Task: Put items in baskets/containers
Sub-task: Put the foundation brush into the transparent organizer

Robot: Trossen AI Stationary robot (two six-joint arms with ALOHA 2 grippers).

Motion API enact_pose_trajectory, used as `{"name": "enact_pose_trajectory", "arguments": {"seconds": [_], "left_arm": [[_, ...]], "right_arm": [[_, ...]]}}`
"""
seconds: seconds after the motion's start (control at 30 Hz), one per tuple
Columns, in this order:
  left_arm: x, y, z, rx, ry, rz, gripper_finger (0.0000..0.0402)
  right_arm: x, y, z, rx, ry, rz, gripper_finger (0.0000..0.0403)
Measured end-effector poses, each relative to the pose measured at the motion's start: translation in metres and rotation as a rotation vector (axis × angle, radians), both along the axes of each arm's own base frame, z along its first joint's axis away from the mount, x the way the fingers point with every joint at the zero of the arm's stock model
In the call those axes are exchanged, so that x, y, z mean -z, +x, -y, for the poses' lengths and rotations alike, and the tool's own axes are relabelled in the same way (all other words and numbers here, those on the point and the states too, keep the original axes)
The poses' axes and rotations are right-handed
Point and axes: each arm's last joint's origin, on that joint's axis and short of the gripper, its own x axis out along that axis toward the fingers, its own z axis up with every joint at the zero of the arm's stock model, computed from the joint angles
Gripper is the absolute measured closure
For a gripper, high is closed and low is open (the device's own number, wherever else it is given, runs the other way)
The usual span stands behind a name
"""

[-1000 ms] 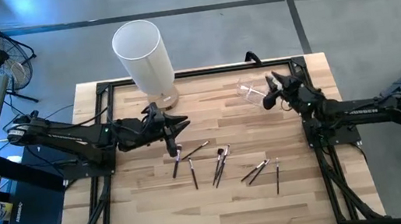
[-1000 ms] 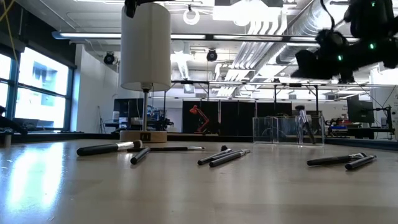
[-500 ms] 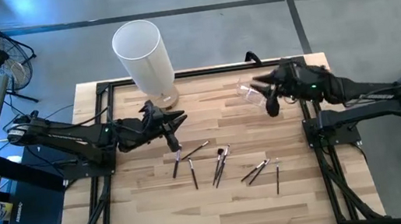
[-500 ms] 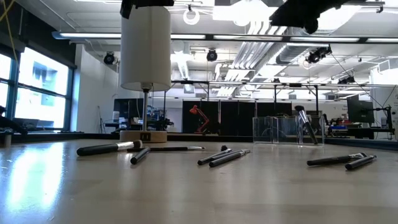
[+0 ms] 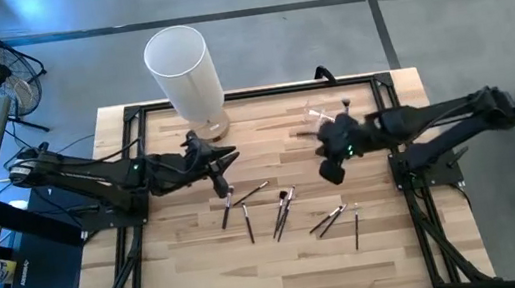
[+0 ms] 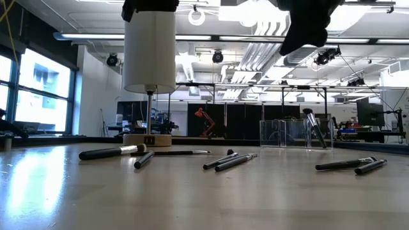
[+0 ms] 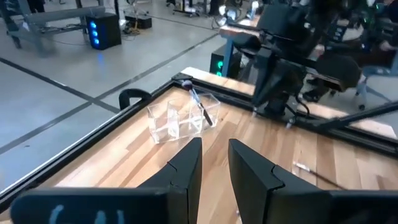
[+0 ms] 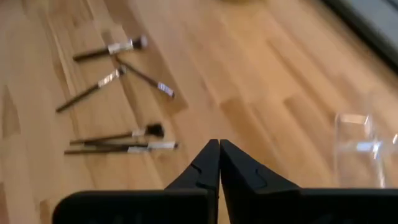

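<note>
The makeup brushes [image 5: 282,210] lie scattered on the wooden table [image 5: 286,271], just below the right pincer [image 5: 330,171] as seen from above, in loose pairs and singles. One brush [image 7: 200,109] already stands tilted in the clear plastic holder [image 7: 182,118], which sits close behind that pincer, toward the table's far edge. The right pincer hangs above the boards with its fingers [image 8: 214,163] pressed tight together and nothing between them. The tall white cylinder [image 5: 184,68] on its tan base stands just beyond the left pincer [image 5: 225,181], at the table's back edge. The left pincer hovers over the nearest brushes, fingers [image 7: 186,168] parted a little; it seems to hold nothing, though I can't be sure.
</note>
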Motion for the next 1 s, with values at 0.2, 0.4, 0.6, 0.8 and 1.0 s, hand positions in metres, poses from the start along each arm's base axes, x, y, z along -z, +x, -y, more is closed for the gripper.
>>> {"name": "enact_pose_trajectory", "arguments": {"seconds": [0.2, 0.4, 0.6, 0.8, 1.0], "left_arm": [[-0.006, -0.019, -0.003, 0.053, 0.036, -0.053, 0.0326], [-0.011, -0.033, -0.005, 0.088, 0.057, -0.077, 0.0326], [-0.005, -0.034, -0.004, 0.128, 0.065, -0.142, 0.0326], [0.001, -0.034, -0.003, 0.166, 0.062, -0.198, 0.0326], [0.0, -0.037, -0.004, 0.167, 0.076, -0.202, 0.0326]], "right_arm": [[0.01, 0.015, -0.035, 0.125, 0.127, -0.118, 0.0399], [0.035, 0.013, -0.064, 0.406, 0.313, -0.276, 0.0399], [0.062, -0.003, -0.078, 0.756, 0.412, -0.398, 0.0396], [0.099, -0.021, -0.078, 0.932, 0.493, -0.502, 0.0361], [0.134, -0.029, -0.076, 0.975, 0.587, -0.503, 0.0319]]}}
